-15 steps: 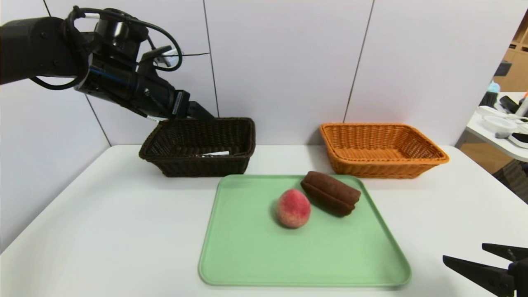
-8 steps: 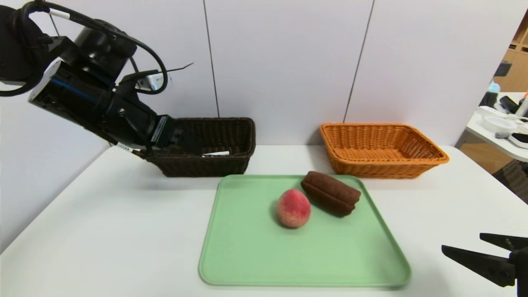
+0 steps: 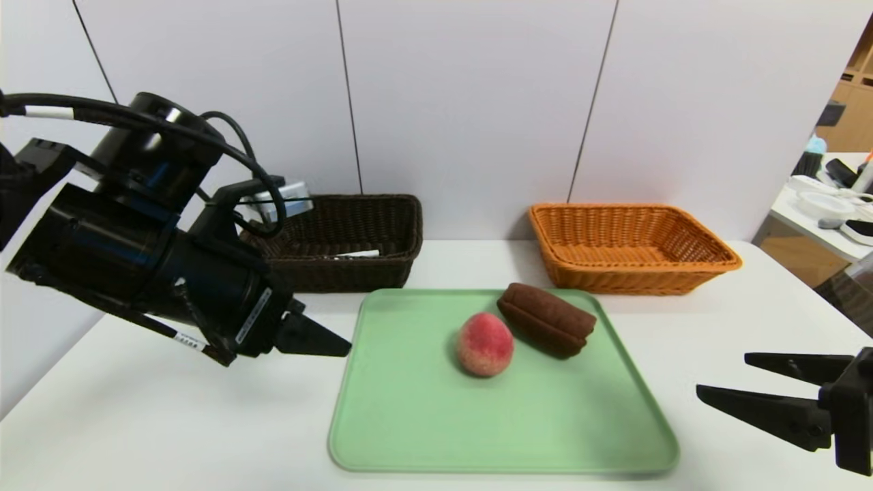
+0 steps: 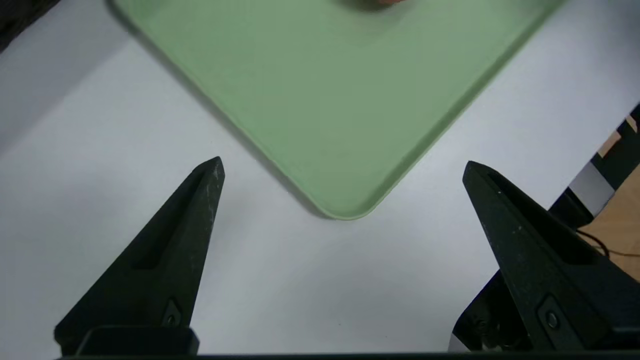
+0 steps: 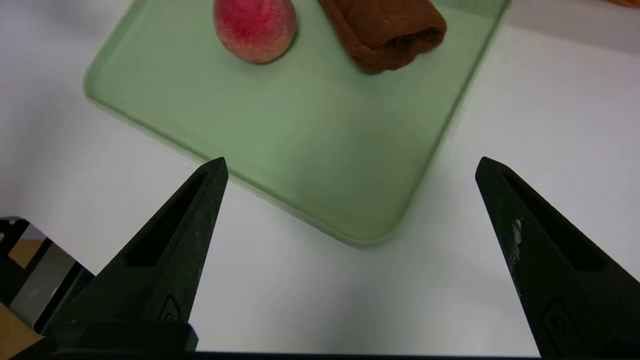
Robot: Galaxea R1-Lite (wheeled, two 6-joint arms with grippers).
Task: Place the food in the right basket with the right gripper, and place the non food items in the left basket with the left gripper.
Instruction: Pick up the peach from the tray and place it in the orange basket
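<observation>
Nearest, the right gripper [image 3: 753, 378] hangs wide and empty over the table [image 3: 170, 423], beside the green tray's [image 3: 409, 436] near right corner. The left gripper [image 4: 342, 167], equally wide and empty, hovers by the tray's left edge. On the tray lie a peach [image 3: 484, 344] and, close to it, a brown roll [image 3: 547, 319]. Beyond stand the dark basket [image 3: 354, 262], holding a pale item, and the bare orange basket [image 3: 631, 249]. The food step seems next: the right gripper must reach in and close on the peach.

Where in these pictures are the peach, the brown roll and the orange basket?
peach [image 3: 484, 344], head view, middle of its red skin.
brown roll [image 3: 545, 319], head view, middle of its top side.
orange basket [image 3: 580, 276], head view, its near wall.
</observation>
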